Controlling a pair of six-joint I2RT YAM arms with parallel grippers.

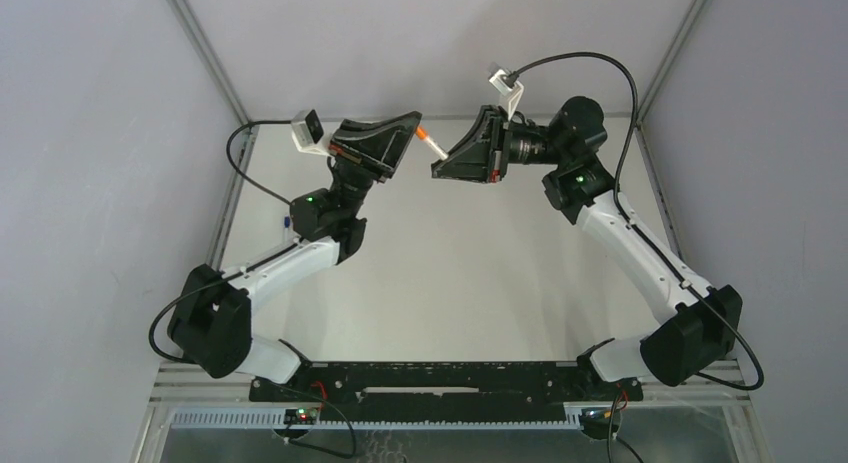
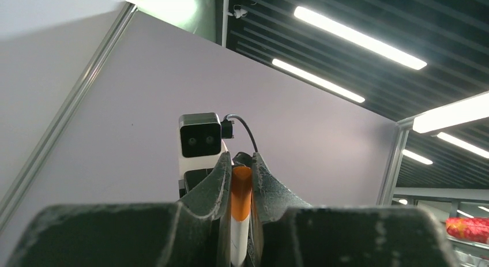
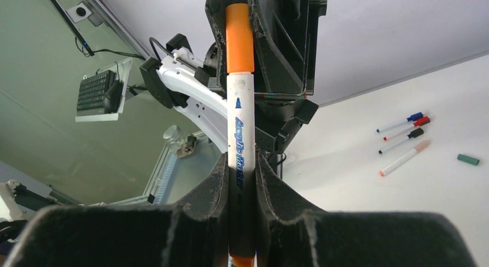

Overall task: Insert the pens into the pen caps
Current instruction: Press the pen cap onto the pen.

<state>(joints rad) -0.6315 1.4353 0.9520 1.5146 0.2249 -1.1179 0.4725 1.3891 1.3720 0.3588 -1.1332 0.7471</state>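
1. Pen (image 3: 239,128) in work is a white-barrelled marker held in the air above the desk (image 3: 450,105), between the two raised arms. Its orange cap (image 3: 239,39) sits on the far end. The seam between cap and barrel looks closed, though I cannot tell whether it is fully seated.
2. The right fingers (image 3: 213,189) are clamped on the barrel low down, near its orange tail end. The left fingers (image 2: 216,183) are clamped on the orange cap, one on each side.
3. Handling, as I judge it: the pen is light, stiff, smooth plastic, so under a push it could slide lengthwise or twist in a grip. A hold on the barrel nearer the cap would leave less free length to swing off line. The short cap wants a square grip round its middle, with any push kept straight along the pen.
4. Out from the held pen, to its right in the right wrist view and down on the desk, lie a blue-capped pen (image 3: 414,116), a red-capped pen (image 3: 421,121) and a black-capped pen (image 3: 416,132), close together and nearly parallel. A pinkish pen (image 3: 403,159) lies just beside them, too small to tell whether it is capped. A green cap (image 3: 468,159) lies alone, farther from the held pen.
5. Nothing but the pen stands between the two sets of fingers. The right wrist camera (image 2: 199,137) and its cable sit well back from the cap, so the wrists appear to have room to close in further.
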